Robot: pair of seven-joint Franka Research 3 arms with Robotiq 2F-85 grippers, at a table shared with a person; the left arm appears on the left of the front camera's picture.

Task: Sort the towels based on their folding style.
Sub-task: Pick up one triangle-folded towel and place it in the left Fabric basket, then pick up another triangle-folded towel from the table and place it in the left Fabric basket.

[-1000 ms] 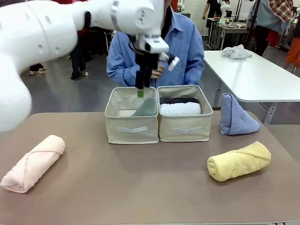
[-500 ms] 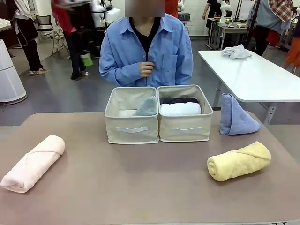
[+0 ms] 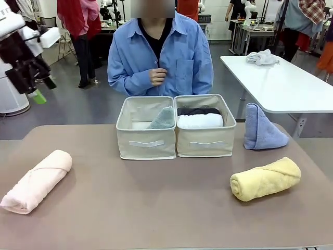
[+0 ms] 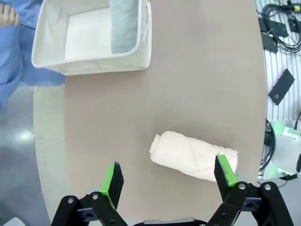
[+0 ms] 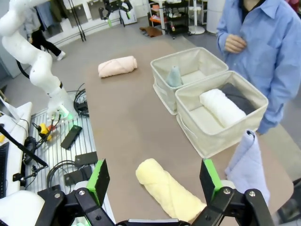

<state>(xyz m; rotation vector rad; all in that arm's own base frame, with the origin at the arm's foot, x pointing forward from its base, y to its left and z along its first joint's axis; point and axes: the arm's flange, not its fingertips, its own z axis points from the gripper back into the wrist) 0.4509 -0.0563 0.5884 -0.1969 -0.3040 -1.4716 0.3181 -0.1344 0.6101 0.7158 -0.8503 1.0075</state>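
— Towels, counted?
— Six: four rolls, two cones. Also two bins, two grippers, one person.
— Where, and pointing which way?
— On the table [image 3: 156, 213], at the near left: pink roll [image 3: 36, 181], long axis slanting from near-left to far-right. At the near right: yellow roll [image 3: 265, 178], slanting the same way but flatter, spiral end turned left. Just beside the right bin [image 3: 205, 146], on its outer side: blue cone [image 3: 261, 128], standing with tip up.
— And inside the bins?
— In the left bin [image 3: 146, 146], against its right wall: green cone [image 3: 162, 119], tip up (leaning or upright, hard to tell). In the right bin: white roll [image 3: 200, 121], lying crosswise, left to right. Right behind it, touching, on the same axis: grey roll [image 3: 199, 111].
— Grippers?
— Left gripper [image 4: 169, 173] spread wide, nothing between the pads, hanging high over the pink roll. Right gripper [image 5: 154, 176] spread just as wide, empty too, off to the side, facing the yellow roll at a slant.
— Person?
— Behind the bins, one hand [image 3: 156, 76] raised at the chest.
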